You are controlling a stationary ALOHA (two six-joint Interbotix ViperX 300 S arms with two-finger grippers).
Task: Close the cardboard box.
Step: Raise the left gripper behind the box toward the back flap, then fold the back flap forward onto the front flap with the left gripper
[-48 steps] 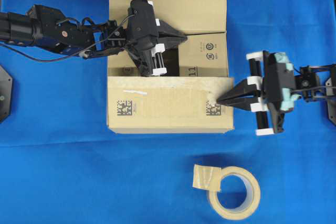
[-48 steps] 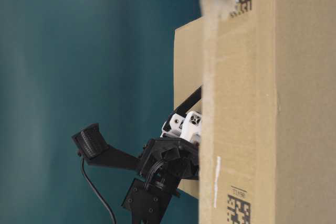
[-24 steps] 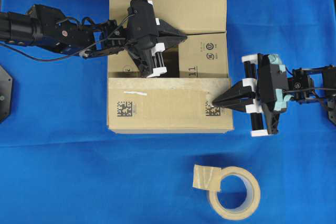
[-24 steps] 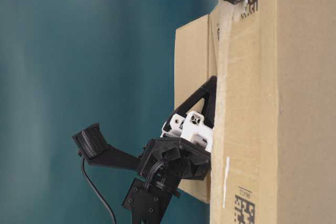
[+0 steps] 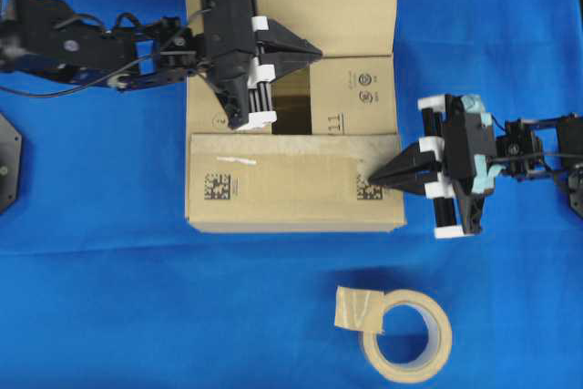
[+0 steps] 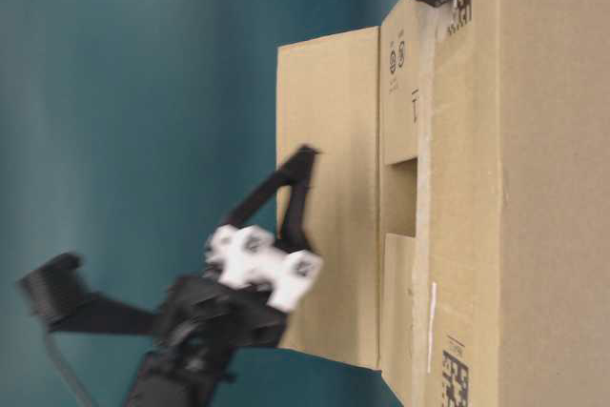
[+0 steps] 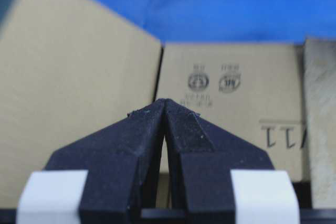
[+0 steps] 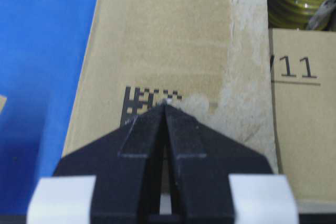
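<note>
A tape roll [image 5: 406, 334] lies on the blue cloth [image 5: 109, 298] at the near edge of the overhead view, well apart from the box [image 5: 291, 97], with a loose tab of tape folded out at its left.

Beyond it, the box sits in the middle of the cloth, the largest thing there. Its near flap [image 5: 296, 179] is folded down flat over the top and carries two printed data-matrix codes and a short white strip. The right gripper [image 5: 375, 177] lies level at the box's right edge, fingers pressed together to a point, empty; the tip sits at the right-hand code on the near flap [image 8: 157, 35]. In the right wrist view the tip looks to touch the cardboard, though contact is hard to confirm.

Past the near flap the right side flap [image 5: 355, 97], printed with round marks and "11", lies down, and a dark opening [image 5: 291, 107] remains in the middle of the top. Something yellow-green shows inside in the right wrist view; it is too unclear to name.

Farthest back, the far flap [image 5: 337, 11] is still raised. The left gripper [image 5: 317, 49] hangs above the opening beside that flap, fingers closed tip to tip and holding nothing.
</note>
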